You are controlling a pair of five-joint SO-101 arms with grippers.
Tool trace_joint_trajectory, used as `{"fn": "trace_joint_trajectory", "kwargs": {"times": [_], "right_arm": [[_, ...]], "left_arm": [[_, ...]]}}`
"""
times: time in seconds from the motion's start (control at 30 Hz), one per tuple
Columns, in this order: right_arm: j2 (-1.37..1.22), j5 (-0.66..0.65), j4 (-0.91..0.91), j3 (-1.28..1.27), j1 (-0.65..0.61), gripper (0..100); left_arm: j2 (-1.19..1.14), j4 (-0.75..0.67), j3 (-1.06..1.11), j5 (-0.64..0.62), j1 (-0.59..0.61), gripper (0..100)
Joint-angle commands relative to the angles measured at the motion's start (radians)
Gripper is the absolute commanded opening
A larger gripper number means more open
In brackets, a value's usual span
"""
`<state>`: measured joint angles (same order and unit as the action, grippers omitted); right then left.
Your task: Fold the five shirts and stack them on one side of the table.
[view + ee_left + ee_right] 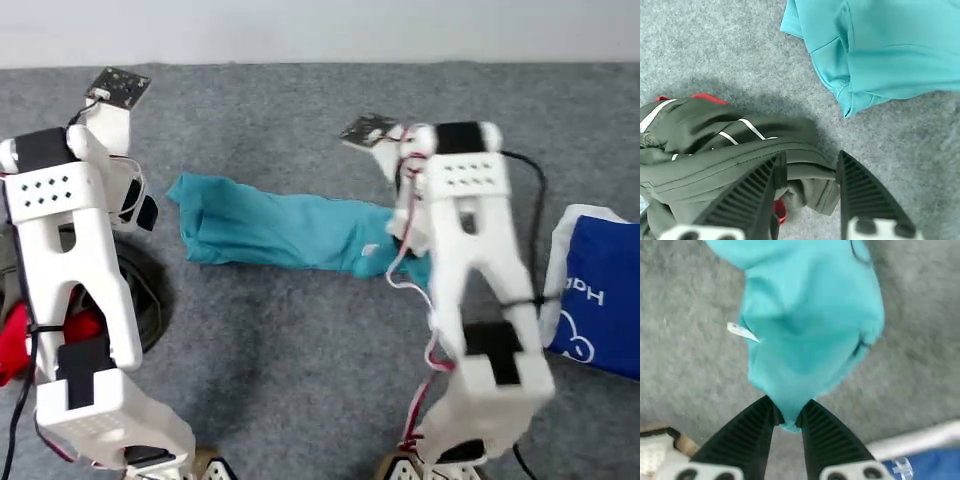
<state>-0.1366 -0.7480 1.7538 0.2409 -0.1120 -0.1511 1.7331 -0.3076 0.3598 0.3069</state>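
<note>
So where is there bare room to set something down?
Bare table: in front of the teal shirt, between the left arm and right arm, and the far strip behind it. Crowded: dark shirt at left, blue bag at right.

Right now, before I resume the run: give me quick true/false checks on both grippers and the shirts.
1. The right gripper is shut on one end of the teal shirt. True.
2. The left gripper also grips the teal shirt. False: it is open over the dark shirt with white stripes, and the teal shirt lies apart from it.
3. The teal shirt is folded into a neat square. False: it lies stretched out in a long, rumpled strip between the arms.
4. A blue item lies on the table beside the right arm. True.
</note>
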Motion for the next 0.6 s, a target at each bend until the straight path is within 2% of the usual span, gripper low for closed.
{"fn": "trace_joint_trajectory", "kwargs": {"times": [0.0,0.13,0.33,0.47,0.57], "right_arm": [[0.214,-0.064,0.044,-0.066,0.11,0.9],[0.331,-0.124,0.039,-0.157,0.225,0.9],[0.386,-0.18,0.039,-0.184,0.354,0.9],[0.403,-0.253,0.038,-0.186,0.481,0.9],[0.4,-0.292,0.038,-0.187,0.519,0.9]], "left_arm": [[0.049,0.023,0.019,0.049,-0.034,17],[0.048,0.011,0.104,0.092,-0.133,17],[0.034,-0.175,0.263,0.18,-0.262,17],[-0.052,-0.164,0.269,0.222,-0.293,22],[-0.114,-0.137,0.268,0.265,-0.315,23]]}}
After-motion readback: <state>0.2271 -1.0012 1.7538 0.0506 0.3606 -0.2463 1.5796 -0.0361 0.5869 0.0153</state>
